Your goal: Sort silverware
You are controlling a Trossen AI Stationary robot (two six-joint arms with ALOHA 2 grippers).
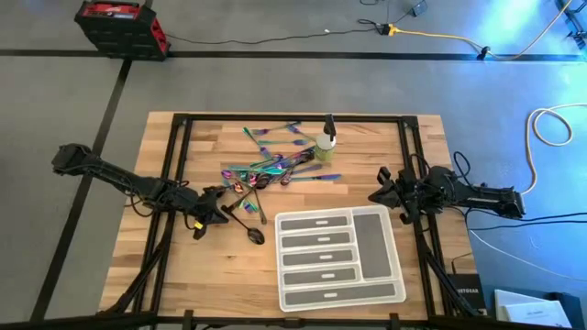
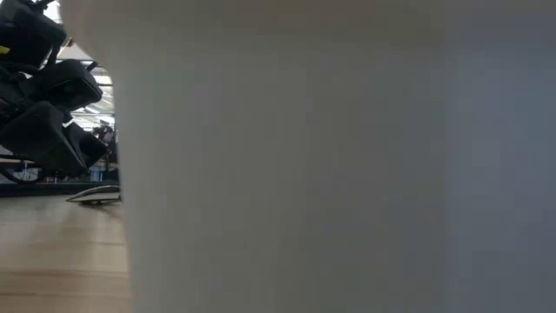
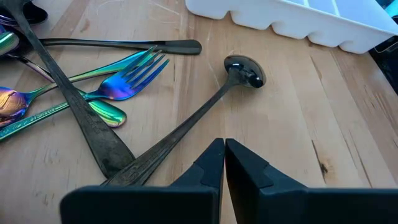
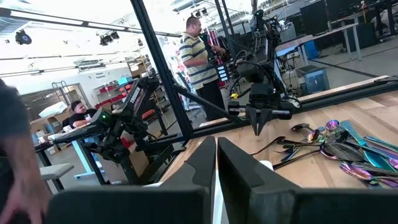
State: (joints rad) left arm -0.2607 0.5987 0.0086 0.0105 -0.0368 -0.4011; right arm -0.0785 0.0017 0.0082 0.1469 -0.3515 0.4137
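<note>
You have not started the sorting yet. The shiny rainbow metal forks, spoons and knives (image 1: 266, 167) all lie in a messy pile on the wooden counter (image 1: 183, 266), near the yellow-green spray bottle (image 1: 327, 142). A dark black spoon (image 3: 244, 70) lies a bit apart, between the pile and the white-grey plastic tray (image 1: 339, 258). Look at the tray: every slot you can see has nothing in it. Your left pincer (image 1: 223, 213) is clenched shut and holds nothing, low beside the black spoon. Your right pincer (image 1: 378, 194) is clenched shut too, holding nothing, near the tray's far corner. All the pieces are left to do
</note>
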